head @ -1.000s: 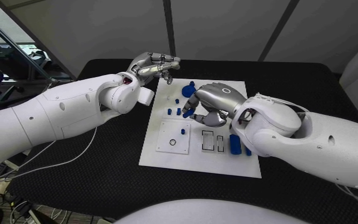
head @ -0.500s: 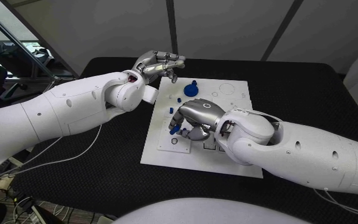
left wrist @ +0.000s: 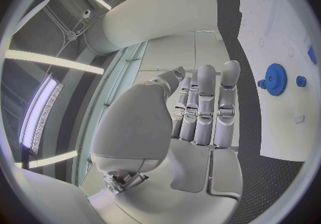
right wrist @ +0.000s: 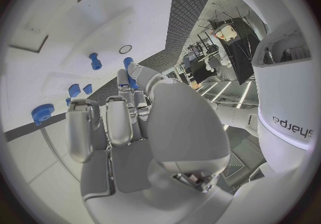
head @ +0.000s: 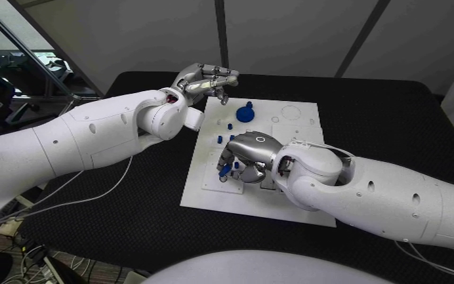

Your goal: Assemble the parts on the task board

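Presently the right hand (head: 244, 157) sits low over the board's (head: 293, 205) left half, pinching a small blue part (head: 225, 172) (fingertips pointing toward the near-left square plate (head: 220, 183), where the part hangs). Left hand (head: 203, 81) hovers beyond the far-left corner, fingers curled, holding nothing; the right is nearer.

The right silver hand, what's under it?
The white task board lies under the right hand, with a small blue part at its fingertips. Anything beneath its palm is covered.
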Motion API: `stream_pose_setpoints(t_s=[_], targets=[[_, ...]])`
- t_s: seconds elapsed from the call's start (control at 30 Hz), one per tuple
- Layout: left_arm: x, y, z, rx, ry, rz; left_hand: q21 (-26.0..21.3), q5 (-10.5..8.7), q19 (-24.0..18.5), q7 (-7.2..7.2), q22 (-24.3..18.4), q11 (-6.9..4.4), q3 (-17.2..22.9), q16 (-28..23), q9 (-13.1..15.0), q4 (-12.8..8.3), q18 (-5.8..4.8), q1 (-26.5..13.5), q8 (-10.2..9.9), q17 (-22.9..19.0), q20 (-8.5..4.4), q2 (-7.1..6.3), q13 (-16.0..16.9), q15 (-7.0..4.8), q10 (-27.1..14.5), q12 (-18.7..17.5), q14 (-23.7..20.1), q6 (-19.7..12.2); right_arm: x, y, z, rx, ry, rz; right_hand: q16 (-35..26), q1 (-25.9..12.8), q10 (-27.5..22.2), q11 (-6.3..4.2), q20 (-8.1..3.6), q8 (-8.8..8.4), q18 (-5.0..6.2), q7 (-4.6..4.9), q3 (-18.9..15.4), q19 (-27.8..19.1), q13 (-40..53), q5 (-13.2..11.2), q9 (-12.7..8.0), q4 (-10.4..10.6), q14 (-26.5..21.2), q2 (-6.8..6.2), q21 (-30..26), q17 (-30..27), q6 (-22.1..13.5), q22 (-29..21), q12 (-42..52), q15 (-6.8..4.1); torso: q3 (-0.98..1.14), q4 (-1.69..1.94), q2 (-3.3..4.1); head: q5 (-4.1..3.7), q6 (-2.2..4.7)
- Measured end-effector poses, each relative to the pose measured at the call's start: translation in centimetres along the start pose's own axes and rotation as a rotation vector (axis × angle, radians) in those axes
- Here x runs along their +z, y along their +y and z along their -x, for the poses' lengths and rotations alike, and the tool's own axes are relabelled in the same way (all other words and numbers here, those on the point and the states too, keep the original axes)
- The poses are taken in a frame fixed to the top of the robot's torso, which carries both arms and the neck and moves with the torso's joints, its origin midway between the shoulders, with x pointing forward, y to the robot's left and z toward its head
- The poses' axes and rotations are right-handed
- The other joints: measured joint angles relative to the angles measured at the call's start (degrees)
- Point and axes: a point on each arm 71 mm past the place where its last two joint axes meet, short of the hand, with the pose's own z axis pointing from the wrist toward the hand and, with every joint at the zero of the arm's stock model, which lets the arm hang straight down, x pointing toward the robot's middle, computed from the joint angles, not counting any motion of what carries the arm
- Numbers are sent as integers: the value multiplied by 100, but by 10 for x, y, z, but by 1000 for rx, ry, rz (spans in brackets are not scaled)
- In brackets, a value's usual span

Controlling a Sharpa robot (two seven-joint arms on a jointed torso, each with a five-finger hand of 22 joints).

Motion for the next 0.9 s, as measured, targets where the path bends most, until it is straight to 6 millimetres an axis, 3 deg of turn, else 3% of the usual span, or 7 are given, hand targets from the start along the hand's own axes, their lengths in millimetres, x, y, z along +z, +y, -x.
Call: stream_pose_setpoints(t_s=[0.9], targets=[[0,0,0,0,0,0,0,0,0,0,0,0,0,0,0,0,0,0,0,1,0,0,4,0,0,0,0,0,3,4,-10,-72,67,-6,-1,-46,-1,1,0,2,0,23,-2,0,20,18,-5,0,0,29,0,-5,-12,0,-35,0,-4,0,-3,38,-62]])
